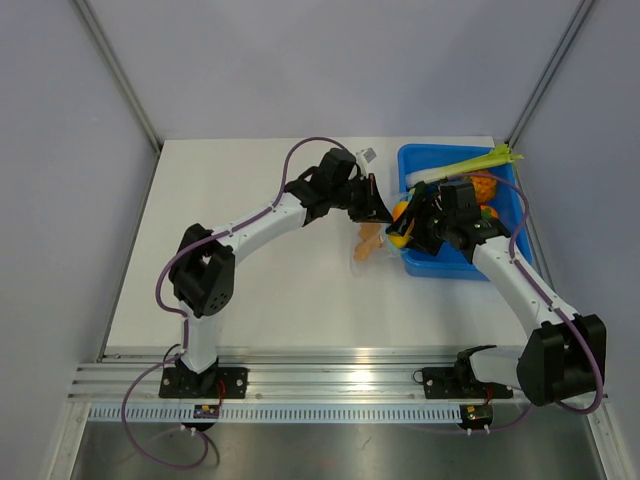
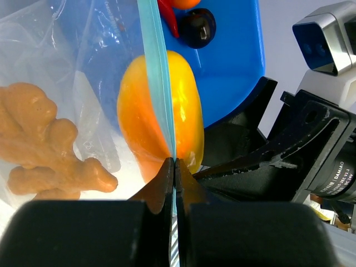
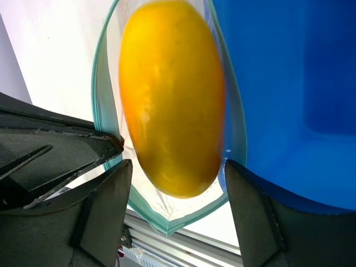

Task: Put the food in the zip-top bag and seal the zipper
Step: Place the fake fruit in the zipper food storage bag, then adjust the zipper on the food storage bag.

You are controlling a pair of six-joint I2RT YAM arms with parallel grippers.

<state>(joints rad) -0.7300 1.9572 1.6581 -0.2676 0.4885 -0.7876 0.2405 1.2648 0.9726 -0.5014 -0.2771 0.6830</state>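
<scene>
Yellow oblong piece (image 3: 169,100) sits in the zip-top bag (image 2: 72,72) mouth, 9 o'clock of the blue tray (image 3: 289,83). Your left gripper (image 2: 174,167) clamps the zipper (image 2: 158,83) to hold it open; right gripper (image 3: 177,164) jaws spread, freeing it.

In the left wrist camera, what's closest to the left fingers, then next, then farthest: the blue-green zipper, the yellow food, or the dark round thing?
1. zipper: pinched between the left fingers, bottom middle.
2. yellow food: just beyond them, in the middle.
3. dark round thing: far off at the top, in the blue tray.
</scene>
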